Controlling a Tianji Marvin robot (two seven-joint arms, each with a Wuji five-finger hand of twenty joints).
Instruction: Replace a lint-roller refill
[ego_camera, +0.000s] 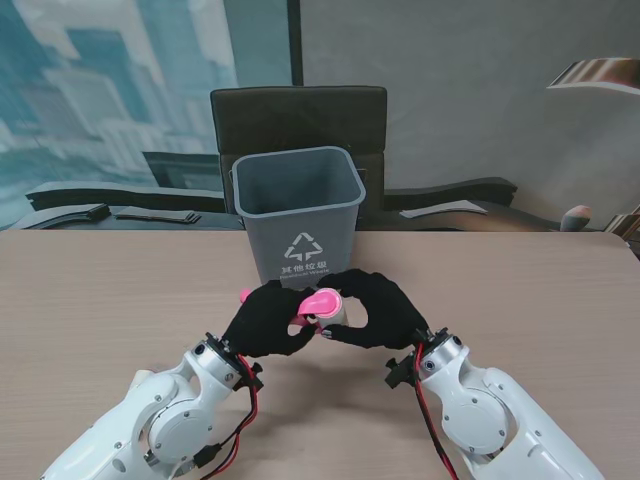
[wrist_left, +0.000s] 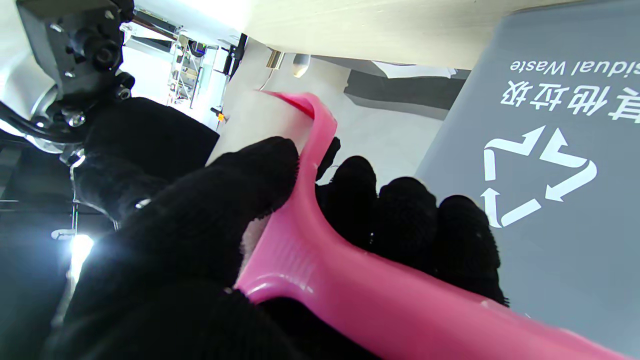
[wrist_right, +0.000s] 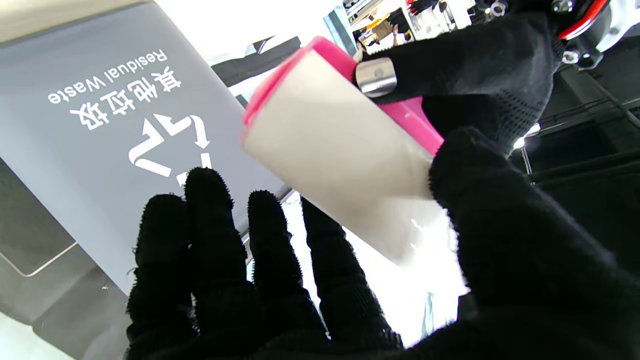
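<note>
Both black-gloved hands met mid-table, just on the near side of the grey bin (ego_camera: 297, 212), raised off the tabletop (ego_camera: 100, 300).

Left hand (ego_camera: 266, 320) was closed around the pink lint-roller handle (ego_camera: 322, 300). Left wrist view confirmed it: thumb (wrist_left: 235, 195) pressed on one side of the handle (wrist_left: 320, 270), the other fingers (wrist_left: 405, 215) curled on the far side. A firm wrap grip.

Right hand (ego_camera: 372, 308) was at the roller end. In the right wrist view the white refill roll (wrist_right: 335, 150) sat on the pink frame (wrist_right: 410, 120), with the right thumb (wrist_right: 500, 220) against the roll's near end. The four fingers (wrist_right: 210, 225) were extended and slightly apart, not clearly touching the roll. So thumb contact only; couldn't tell whether it actually gripped the roll.

A right-hand fingertip with a bare metal cap (wrist_right: 376, 76) rested on the pink frame beside the roll.

The roll was on the roller, held in the air between the two hands, close to the front wall of the bin (wrist_right: 100, 125), whose label read "Residual Waste". The bin stood upright at the far table edge, with a dark chair (ego_camera: 298, 118) behind it.
</note>
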